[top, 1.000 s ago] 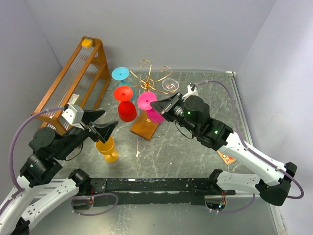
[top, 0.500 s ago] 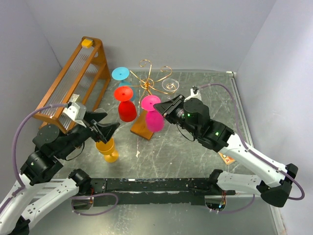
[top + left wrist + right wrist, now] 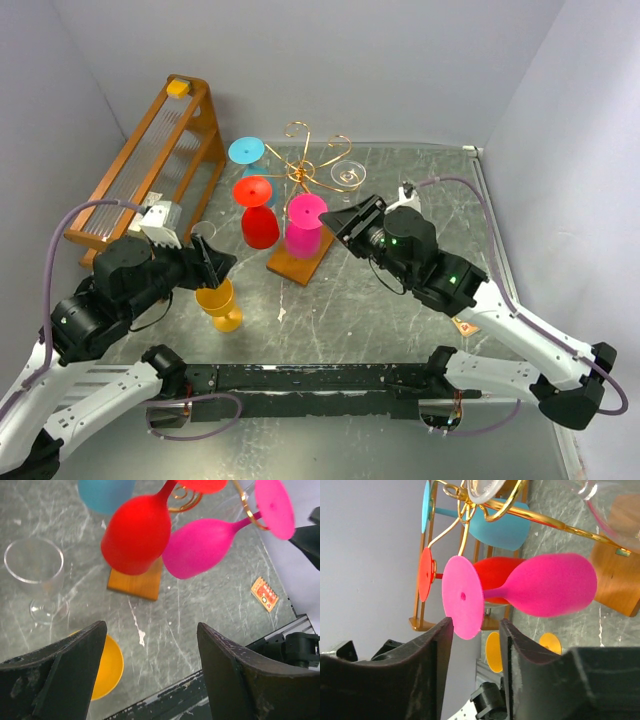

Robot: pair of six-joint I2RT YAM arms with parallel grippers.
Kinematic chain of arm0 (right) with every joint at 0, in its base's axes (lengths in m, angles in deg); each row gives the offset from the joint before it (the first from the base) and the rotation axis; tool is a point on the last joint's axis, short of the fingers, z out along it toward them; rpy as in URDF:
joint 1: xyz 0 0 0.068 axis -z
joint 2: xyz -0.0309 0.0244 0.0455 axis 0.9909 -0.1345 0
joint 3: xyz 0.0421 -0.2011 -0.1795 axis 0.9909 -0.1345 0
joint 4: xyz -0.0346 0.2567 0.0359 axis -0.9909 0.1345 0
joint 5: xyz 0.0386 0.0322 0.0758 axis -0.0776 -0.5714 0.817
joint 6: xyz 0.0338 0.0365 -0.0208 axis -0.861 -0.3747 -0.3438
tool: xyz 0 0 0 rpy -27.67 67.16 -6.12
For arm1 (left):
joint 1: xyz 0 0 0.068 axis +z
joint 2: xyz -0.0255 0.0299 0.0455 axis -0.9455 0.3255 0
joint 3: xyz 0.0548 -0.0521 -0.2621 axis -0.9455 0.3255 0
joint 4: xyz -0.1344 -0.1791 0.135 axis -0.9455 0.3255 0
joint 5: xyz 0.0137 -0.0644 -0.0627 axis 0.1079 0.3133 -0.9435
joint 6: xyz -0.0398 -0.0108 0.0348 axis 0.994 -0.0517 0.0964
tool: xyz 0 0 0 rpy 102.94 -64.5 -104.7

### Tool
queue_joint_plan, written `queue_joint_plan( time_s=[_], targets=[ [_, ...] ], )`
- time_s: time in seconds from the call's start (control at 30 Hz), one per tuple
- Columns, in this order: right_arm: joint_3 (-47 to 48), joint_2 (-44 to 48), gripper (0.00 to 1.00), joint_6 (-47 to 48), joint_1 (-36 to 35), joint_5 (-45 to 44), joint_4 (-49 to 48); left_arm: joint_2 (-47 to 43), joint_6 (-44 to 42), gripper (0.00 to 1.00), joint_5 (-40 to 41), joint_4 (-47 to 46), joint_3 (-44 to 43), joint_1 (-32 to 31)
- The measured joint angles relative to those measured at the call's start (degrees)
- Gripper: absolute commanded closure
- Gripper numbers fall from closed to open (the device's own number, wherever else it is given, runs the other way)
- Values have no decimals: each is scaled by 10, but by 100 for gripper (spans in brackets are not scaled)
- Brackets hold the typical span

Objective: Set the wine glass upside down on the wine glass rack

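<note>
Pink wine glass point(image 3: 303, 232) is hung upside down on the wine glass rack point(image 3: 287, 264). Right end effector point(image 3: 343, 225) is released just beside the rack, and left end effector point(image 3: 150, 630) is spread wide too.

White shells and black joints are seen on the left arm point(image 3: 60, 385) and right arm point(image 3: 510, 315). A lilac cable point(image 3: 40, 275) is looped from each wrist. Green lights point(image 3: 441, 268) are lit on the right. Scuffed black fingers point(image 3: 240, 675) are shown on the left end effector point(image 3: 150, 629).

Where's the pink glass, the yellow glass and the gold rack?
pink glass point(image 3: 303, 238), top view, bowl
yellow glass point(image 3: 216, 300), top view, bowl
gold rack point(image 3: 292, 263), top view, wooden base
</note>
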Motion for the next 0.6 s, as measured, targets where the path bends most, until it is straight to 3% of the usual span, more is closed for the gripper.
queue_joint_plan(
  time_s=[0.17, 0.6],
  targets=[
    [-31, 25, 47, 12, 0, -3, -5, 3, 33, 30, 12, 55, -5, 0],
    [-109, 85, 44, 128, 0, -71, -46, 50, 78, 32, 14, 123, 8, 0]
  ],
)
